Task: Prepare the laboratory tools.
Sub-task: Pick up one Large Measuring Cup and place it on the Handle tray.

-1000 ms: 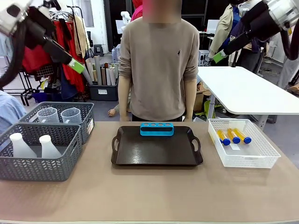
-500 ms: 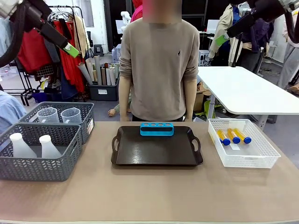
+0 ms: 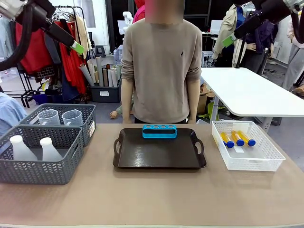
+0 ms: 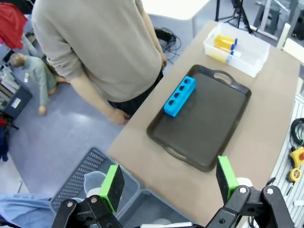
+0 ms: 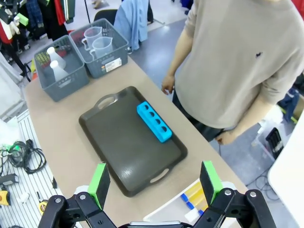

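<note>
The blue four-hole rack [image 3: 159, 131] lies empty at the far edge of the dark tray [image 3: 159, 161]. Three amber tubes with blue caps [image 3: 236, 138] lie in the white basket [image 3: 247, 164] on the right. Two clear jugs [image 3: 72, 117] stand in the rear grey basket, and two white flasks [image 3: 19, 147] in the front one. My left gripper [image 3: 77, 47] hangs high at the upper left, open and empty [image 4: 169, 179], above the grey baskets. High at the upper right, my right gripper [image 3: 229, 40] is also open and empty [image 5: 154, 183], right of the rack [image 5: 154, 121] and tray [image 5: 123, 142].
A person stands behind the table's far edge, arms hanging at the sides, right behind the rack. The two grey baskets [image 3: 40, 166] take up the left end of the table. Bare tabletop [image 3: 152, 199] runs along the near side.
Both arms have lifted higher above the table, most of it in the first half second. Nothing on the table has moved.
</note>
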